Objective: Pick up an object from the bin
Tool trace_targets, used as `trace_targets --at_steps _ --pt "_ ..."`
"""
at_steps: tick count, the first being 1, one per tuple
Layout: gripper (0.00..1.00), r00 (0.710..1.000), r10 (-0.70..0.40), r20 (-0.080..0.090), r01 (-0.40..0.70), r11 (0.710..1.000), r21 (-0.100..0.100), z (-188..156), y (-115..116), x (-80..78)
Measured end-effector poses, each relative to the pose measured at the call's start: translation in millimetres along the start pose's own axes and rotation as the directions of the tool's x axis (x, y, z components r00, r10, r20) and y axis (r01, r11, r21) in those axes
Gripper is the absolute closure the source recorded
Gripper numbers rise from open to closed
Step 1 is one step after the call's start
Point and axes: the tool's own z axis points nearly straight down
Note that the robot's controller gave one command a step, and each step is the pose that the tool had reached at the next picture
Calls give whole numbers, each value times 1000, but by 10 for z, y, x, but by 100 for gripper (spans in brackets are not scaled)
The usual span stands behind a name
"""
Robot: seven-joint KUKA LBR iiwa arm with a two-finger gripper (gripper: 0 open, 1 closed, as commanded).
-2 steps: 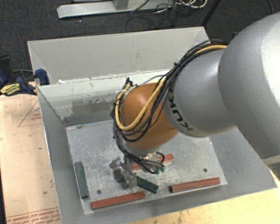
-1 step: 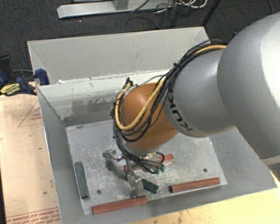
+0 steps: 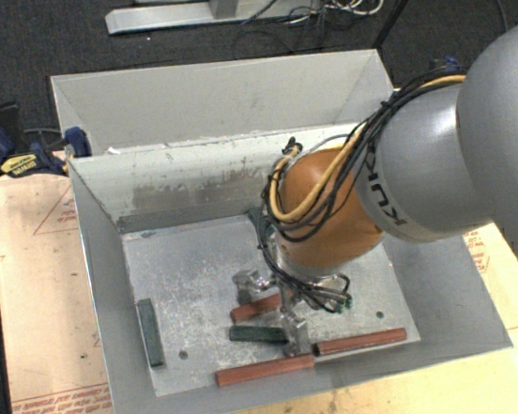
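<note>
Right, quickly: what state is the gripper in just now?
Gripper: cannot be told; it is low beside a dark green flat block in the grey metal bin.

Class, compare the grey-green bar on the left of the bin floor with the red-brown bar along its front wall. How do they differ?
Colour: the grey-green bar is dull grey-green; the red-brown bar is brick red.
Pose: the grey-green bar runs front to back, the red-brown bar side to side.
Length: the red-brown bar looks longer than the grey-green bar.
Both are slim straight bars lying flat.
</note>
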Motion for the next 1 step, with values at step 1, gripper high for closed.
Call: trace_targets --at_steps 1 --pt "100 1000 -5 -3 5 1000 -4 5 41 -4"
